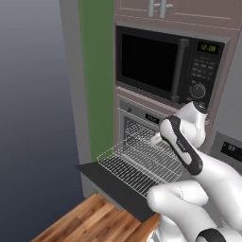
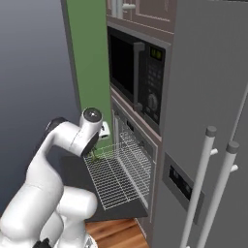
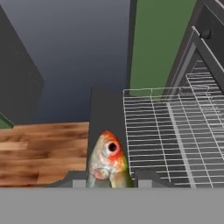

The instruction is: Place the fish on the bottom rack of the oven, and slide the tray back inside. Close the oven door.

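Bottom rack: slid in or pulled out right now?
Pulled out. The bottom rack extends from the oven cavity over the lowered oven door; nothing lies on its bars.

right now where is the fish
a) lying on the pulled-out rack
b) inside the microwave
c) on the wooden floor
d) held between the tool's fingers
d: in the hand view the fish sticks up between the tool's two dark fingertips, off the pulled-out bottom rack.

Two base views flanking the arm, sharing the pulled-out bottom rack (image 1: 142, 163), hand view close above it
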You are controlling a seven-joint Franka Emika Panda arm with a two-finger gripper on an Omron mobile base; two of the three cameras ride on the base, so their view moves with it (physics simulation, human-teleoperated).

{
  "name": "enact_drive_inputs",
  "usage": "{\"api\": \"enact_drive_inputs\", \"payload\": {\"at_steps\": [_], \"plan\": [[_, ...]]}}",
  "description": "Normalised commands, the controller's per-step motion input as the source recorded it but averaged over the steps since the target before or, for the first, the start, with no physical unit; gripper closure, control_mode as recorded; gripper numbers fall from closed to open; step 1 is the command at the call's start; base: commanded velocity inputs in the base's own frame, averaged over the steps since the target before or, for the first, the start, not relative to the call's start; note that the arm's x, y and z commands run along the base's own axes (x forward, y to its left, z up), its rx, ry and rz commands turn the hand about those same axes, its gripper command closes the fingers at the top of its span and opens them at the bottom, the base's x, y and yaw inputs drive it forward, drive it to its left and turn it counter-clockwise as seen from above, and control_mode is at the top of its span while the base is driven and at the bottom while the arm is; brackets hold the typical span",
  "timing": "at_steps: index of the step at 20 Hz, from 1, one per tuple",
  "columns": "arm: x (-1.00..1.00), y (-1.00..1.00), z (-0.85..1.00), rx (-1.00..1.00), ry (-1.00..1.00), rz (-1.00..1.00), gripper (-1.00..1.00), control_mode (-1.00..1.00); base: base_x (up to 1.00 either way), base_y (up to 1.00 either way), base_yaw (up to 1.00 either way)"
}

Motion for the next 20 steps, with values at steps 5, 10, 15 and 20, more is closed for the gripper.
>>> {"api": "enact_drive_inputs", "payload": {"at_steps": [5,10,15,20], "plan": [[0.77,0.03,-0.75,-0.10,0.03,0.00,1.00,-1.00,0.00,0.00,0.00],[0.74,0.00,-0.67,-0.07,0.04,0.00,1.00,-1.00,0.00,0.00,0.00],[0.64,0.00,-0.58,-0.02,0.02,0.00,1.00,-1.00,0.00,0.00,0.00],[0.53,0.00,-0.51,-0.02,0.00,0.00,1.00,-1.00,0.00,0.00,0.00]]}}
